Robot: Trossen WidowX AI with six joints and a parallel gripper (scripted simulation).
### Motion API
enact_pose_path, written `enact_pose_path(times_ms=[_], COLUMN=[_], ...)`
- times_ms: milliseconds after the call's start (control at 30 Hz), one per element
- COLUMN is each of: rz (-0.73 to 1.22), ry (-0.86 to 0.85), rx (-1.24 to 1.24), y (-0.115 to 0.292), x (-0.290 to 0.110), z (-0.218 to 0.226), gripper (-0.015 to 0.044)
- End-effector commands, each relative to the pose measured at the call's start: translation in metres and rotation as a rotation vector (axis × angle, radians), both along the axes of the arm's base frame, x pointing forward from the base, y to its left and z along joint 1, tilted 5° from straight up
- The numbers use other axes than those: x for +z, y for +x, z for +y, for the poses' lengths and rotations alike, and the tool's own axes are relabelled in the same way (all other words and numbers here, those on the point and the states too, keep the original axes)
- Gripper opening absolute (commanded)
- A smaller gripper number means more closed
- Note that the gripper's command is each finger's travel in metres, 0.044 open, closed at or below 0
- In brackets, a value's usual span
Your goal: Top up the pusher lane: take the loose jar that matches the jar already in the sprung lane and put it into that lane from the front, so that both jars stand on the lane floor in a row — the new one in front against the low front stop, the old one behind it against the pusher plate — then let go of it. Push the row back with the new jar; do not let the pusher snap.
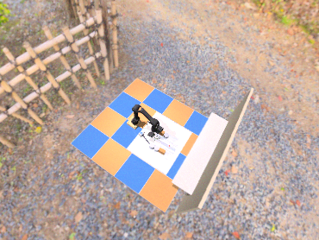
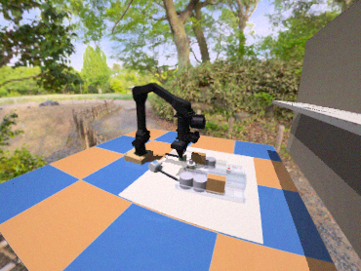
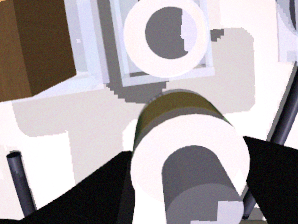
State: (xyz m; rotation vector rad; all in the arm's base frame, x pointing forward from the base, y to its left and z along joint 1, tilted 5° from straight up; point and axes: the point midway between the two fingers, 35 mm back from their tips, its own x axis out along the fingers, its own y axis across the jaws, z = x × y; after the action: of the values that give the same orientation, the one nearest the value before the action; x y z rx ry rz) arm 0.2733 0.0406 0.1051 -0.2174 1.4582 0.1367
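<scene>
Outdoor gravel yard, checkered blue-and-orange platform with a white mat at centre.

Item 1: olive jar with white lid, pinched between the gripper fingers, which are closed on its body; carried above the mat, just in front of the lane.

Item 2: matching white-lidded jar, standing in the clear lane straight ahead in the wrist view. Pusher plate behind it not discernible.

Item 3: brown box, left of the lane; grey jars and another brown box in the nearer lane.

Risks: entering too low or off-centre would catch the low front stop or a lane wall and tip the held jar; releasing before the row is seated could let the spring throw both jars forward.

Clearance: lane walls sit close on both sides of the standing jar; open mat lies before the lane mouth.
</scene>
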Motion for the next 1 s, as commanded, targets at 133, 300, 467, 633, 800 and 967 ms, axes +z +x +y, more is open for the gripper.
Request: enact_pose_path(times_ms=[133,300,467,633,800,967], rz=[0.006,0.006,0.006,0.006,0.005,0.005], ry=[0.002,0.002,0.002,0.002,0.002,0.002], rx=[0.006,0.006,0.006,0.006,0.006,0.006], y=[0.002,0.002,0.004,0.006,0.008,0.01], x=[-0.022,-0.023,-0.022,-0.022,-0.022,-0.022], z=[-0.001,-0.001,-0.001,-0.001,0.0,0.0], gripper=[0.0,0.0,0.0,0.0,0.0,0.0])
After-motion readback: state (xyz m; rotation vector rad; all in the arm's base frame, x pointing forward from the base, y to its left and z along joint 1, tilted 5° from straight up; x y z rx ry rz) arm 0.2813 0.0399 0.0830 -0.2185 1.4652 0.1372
